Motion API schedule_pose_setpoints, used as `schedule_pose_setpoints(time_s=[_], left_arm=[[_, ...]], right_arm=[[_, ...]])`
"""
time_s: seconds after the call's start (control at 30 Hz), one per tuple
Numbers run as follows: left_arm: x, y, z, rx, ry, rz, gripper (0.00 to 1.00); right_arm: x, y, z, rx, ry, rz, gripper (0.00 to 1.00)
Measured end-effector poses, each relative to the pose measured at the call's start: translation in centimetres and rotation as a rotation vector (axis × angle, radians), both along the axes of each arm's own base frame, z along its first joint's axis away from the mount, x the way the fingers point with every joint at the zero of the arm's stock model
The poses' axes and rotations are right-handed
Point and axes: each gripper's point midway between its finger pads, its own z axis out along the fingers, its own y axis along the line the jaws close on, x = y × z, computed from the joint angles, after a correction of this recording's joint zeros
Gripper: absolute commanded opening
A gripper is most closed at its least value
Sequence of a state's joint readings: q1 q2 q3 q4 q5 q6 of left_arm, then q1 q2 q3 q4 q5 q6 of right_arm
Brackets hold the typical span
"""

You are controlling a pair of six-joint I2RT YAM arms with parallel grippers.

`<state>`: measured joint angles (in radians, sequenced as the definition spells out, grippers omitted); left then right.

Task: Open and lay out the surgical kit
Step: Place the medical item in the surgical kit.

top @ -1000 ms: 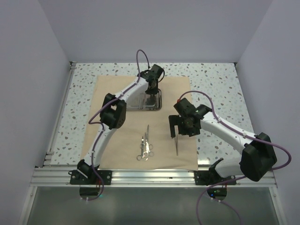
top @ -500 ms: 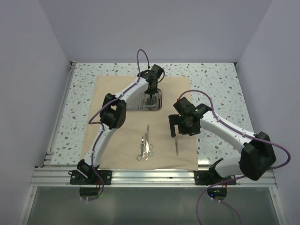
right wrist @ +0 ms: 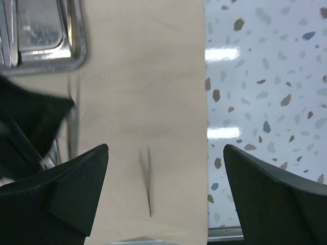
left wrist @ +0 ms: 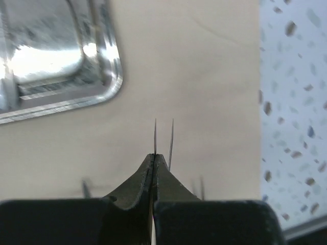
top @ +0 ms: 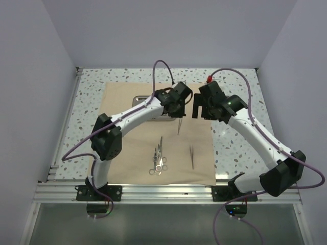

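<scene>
Left fingers (left wrist: pixel 154 168) pinch the thin silver tweezers (top: pixel 179 126), tips pointing forward over the tan cloth wrap (top: pixel 127 148), just off the shiny steel tray's (left wrist: pixel 76 99) corner; right fingers (right wrist: pixel 265 189) hover spread alongside.

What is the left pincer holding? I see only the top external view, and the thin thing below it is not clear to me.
Observer: The left wrist view shows the left pincer shut on tweezers.
Operator: Are their tips pressed together?
Observer: No, the two thin tips stand apart, pointing forward over the cloth.
Operator: And does the right pincer carry anything?
Observer: No. In the right wrist view the right pincer is wide open, with nothing held between its fingers.
</scene>
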<state>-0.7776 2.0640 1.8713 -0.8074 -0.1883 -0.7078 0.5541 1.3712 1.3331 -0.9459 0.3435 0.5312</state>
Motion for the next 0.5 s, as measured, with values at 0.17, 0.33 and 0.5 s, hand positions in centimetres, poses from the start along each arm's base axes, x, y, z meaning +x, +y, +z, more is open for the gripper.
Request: schedule_pose_setpoints(time_s=[0.17,0.33,0.5], left_arm=[[-9.4,-5.5,-0.8,-0.072,0.072,-0.092,0.00],[-14.8,-5.8,-4.9,-0.035,0.185,-0.082,0.00],[-16.9,-5.8,-6.9,-0.028,0.229,-0.052,0.40]], right_arm=[[2.7,-2.7,4.1,-0.032,-0.133,-0.119,0.98],[3.5,-5.5,5.2,-0.087,-0.181,-0.215,0.98],[2.2,-7.4,5.3,-0.106,-0.210,-0.265,0.98]])
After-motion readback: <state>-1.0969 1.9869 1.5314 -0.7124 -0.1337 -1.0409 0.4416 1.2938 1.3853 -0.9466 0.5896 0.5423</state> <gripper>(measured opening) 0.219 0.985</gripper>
